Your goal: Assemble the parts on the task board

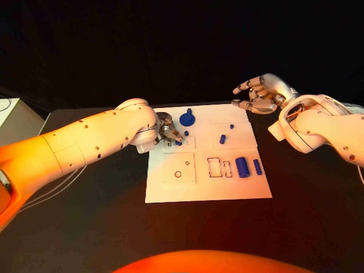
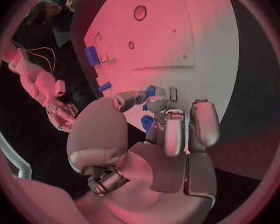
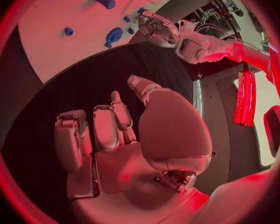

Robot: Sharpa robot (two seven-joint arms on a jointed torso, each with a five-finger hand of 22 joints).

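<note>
- Black counter (image 1: 83,227) carries the white task board (image 1: 206,190); blue parts lie across it, a round one (image 1: 187,119) near its far edge.
- My left robot hand (image 1: 167,131) pinches a small blue part (image 2: 150,91) low over the board, probably to seat it.
- My right robot hand (image 1: 260,94) hovers curled and empty beyond the board's far corner, out of the way.
- My left wrist view shows the pinch that the head view also shows.

Left hand (image 1: 168,132) lowered, fingertips pinched together. Right hand (image 1: 263,94) raised, fingers loosely curled, holding nothing.
</note>
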